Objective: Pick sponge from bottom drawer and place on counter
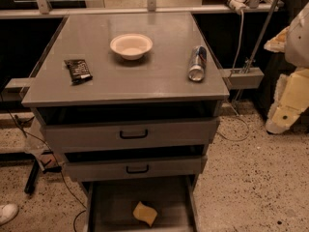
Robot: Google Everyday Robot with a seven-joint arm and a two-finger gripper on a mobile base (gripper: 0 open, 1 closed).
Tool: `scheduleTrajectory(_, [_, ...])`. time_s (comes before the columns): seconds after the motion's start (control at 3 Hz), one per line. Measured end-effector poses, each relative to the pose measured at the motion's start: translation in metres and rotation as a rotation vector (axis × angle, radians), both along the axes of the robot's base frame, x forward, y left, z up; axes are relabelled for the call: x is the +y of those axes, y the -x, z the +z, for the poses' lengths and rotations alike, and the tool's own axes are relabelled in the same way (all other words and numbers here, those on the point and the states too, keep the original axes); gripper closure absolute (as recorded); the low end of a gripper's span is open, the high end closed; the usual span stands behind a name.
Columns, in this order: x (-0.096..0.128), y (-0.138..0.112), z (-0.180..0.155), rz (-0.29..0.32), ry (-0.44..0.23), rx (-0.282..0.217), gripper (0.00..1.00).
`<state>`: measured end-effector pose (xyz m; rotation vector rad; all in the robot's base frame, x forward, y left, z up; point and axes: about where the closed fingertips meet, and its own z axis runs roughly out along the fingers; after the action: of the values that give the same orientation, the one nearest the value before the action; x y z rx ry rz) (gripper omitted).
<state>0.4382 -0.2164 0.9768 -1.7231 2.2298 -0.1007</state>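
Note:
The yellow-tan sponge [145,212] lies on the grey floor of the open bottom drawer [111,204], near its front middle. The counter [159,74] is the flat grey top of the cabinet above it. My gripper [276,123] hangs at the lower end of the pale arm at the right edge of the view. It is well to the right of the cabinet, higher than the counter top, far from the sponge, and nothing shows in it.
On the counter stand a white bowl [131,46], a dark snack packet [78,70] at the left and a can [197,63] lying on its side at the right. Two shallower drawers with black handles [133,134] stick out slightly. Cables and a shoe [7,212] lie on the speckled floor at the left.

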Motion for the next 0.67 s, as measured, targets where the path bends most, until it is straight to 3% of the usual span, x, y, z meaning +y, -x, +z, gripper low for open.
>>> scheduleTrajectory(0.33, [0.002, -0.001, 0.0, 0.0, -0.004, -0.008, 0.0])
scheduleTrajectory(0.67, [0.009, -0.005, -0.023, -0.009, -0.018, 0.015, 0.0])
